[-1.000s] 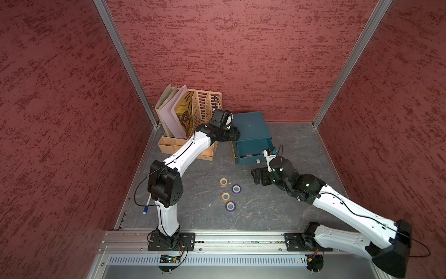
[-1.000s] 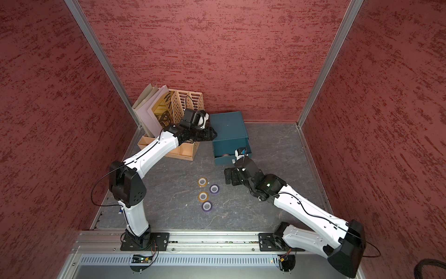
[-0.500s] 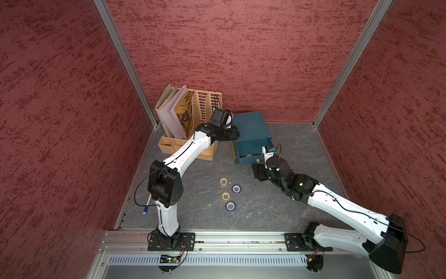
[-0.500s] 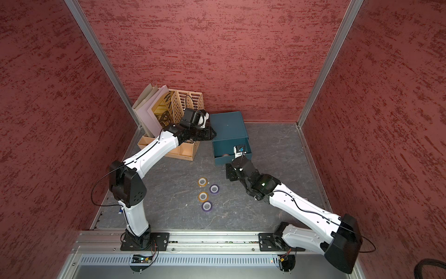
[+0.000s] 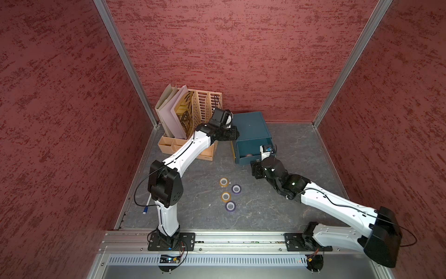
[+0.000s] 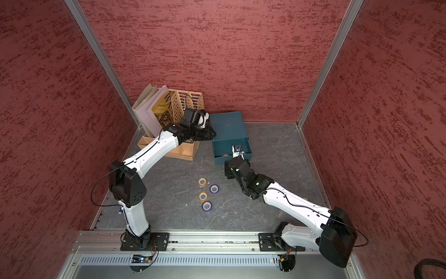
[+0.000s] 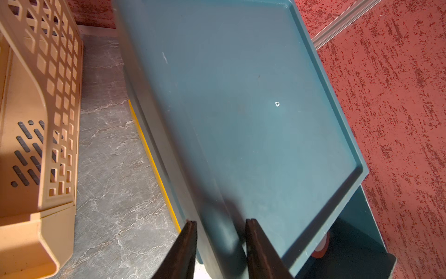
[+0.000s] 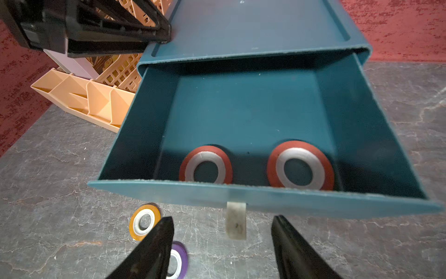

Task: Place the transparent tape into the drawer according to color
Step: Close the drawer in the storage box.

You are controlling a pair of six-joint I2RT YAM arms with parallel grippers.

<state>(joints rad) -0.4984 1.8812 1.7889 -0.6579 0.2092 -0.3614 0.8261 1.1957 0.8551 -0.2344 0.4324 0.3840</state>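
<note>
A small, boxy, dark teal plastic chest of drawers (image 5: 251,125) is set at the rear edge of the grey marbled desk (image 5: 289,205), about midway along it. It is just beside a tan slotted plastic file organiser (image 5: 205,103) that fills the rear left corner. The chest's top drawer (image 8: 265,196) is drawn out toward the front edge. Two glossy red tape rolls with white cores are seen lying flat side by side on its floor, close behind its front wall. One red roll (image 8: 205,154) is on the organiser's side, and the other red roll (image 8: 300,153) is set apart from it. Four more rolls of the same small ring shape are left flat on the bare desk near its middle, close together but unstacked. An orange-yellow roll (image 5: 221,182) lies nearest the chest, with a purple roll (image 5: 239,189) just beside it. A second orange-yellow roll (image 5: 223,197) comes next, and a second purple roll (image 5: 227,207) is nearest the front edge. The left jaws are held a little apart astride the chest's upper edge on the organiser's side, near its front corner. Whether they press on it cannot be told. The right jaws are held well apart, low before the open drawer's front wall. A small pale pull tab (image 8: 236,221) is seen in line between their tips, and no contact with it is visible.
</note>
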